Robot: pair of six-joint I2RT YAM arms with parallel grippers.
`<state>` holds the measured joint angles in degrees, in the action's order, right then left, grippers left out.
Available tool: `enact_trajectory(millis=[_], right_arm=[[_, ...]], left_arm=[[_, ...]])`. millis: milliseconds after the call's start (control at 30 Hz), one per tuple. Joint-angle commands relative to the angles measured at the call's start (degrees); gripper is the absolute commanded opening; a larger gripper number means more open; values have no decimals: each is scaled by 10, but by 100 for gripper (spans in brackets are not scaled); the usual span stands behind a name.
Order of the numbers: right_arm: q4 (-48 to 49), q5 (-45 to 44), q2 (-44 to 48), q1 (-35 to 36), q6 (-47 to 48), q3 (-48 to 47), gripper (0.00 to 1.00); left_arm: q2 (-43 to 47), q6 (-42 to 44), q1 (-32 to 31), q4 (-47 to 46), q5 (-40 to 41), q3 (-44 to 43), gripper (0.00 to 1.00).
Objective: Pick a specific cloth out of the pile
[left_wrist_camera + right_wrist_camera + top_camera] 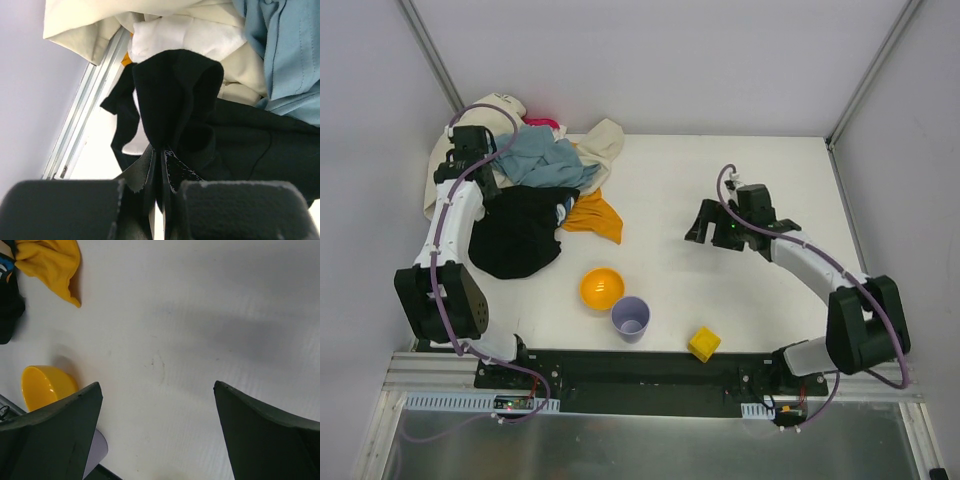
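From above, we see the cloth (595, 215) at the pile's (535, 160) five o'clock edge. Left wrist: our left gripper (161, 167) clamps a black garment (175, 95). Right wrist: our right gripper (157, 430) gapes wide, the cloth at eleven o'clock. We judge it light and limp, so we would pinch its free corner.

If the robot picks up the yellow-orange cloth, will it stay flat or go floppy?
Probably floppy: the cloth already lies in soft folds, so it should droop from the pinch. It looks thin, so likely light. Its edge meets the black garment, which might drag along.
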<state>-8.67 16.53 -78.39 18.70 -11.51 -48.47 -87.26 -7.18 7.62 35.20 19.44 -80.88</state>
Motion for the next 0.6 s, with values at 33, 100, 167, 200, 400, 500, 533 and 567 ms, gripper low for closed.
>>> enact_trajectory(millis=[33,100,167,200,400,500,533,567], right_arm=[[9,29,-85,62,-18,-100,96],[4,39,-126,84,-25,-140,96],[4,50,-180,103,-34,-180,96],[4,58,-199,110,-40,-200,96],[4,104,-322,149,-84,-317,96],[4,118,-371,160,-109,-362,96],[4,123,-383,163,-118,-380,96],[6,128,-396,165,-124,-387,98]], left_arm=[[-4,-22,6,-2,-22,6,0],[-5,-23,6,-2,-28,6,0],[-2,-23,6,-2,-32,6,0],[0,-22,6,-3,-33,7,0],[-1,-24,6,-5,-44,12,0],[-5,-24,6,-6,-51,9,0],[-7,-24,6,-6,-55,8,0],[-7,-25,6,-6,-57,8,0]])
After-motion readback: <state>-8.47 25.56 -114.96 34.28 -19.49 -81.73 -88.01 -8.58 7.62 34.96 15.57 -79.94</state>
